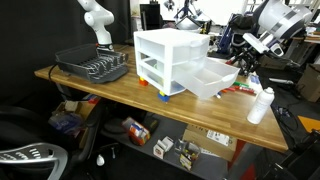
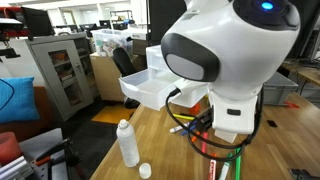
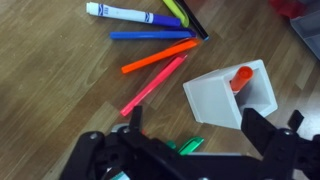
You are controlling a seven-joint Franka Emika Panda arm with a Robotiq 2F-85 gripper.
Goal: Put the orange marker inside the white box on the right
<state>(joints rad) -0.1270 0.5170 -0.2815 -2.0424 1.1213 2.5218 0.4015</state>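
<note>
While the gripper (image 3: 190, 128) hung over the wooden table (image 3: 60, 70) with jaws spread wide, nothing between them | orange marker (image 3: 160, 55) lay flat between blue marker (image 3: 150, 35) and pink marker (image 3: 153, 87) | small white holder (image 3: 225, 100) just beside, orange-tipped pen (image 3: 240, 78) standing inside | in an exterior view, white box (image 1: 215, 80) sat just beside drawer unit (image 1: 170, 55)

This is looking like a robotics lab inside an open-plan office. A second white robot arm (image 1: 97, 25) is standing behind the wooden counter (image 1: 118, 88), and boxes (image 1: 135, 132) are piling up beneath it. Elsewhere, a grey metal cabinet (image 2: 60, 75) and a black office chair (image 2: 125, 62) are sitting among desks.
</note>
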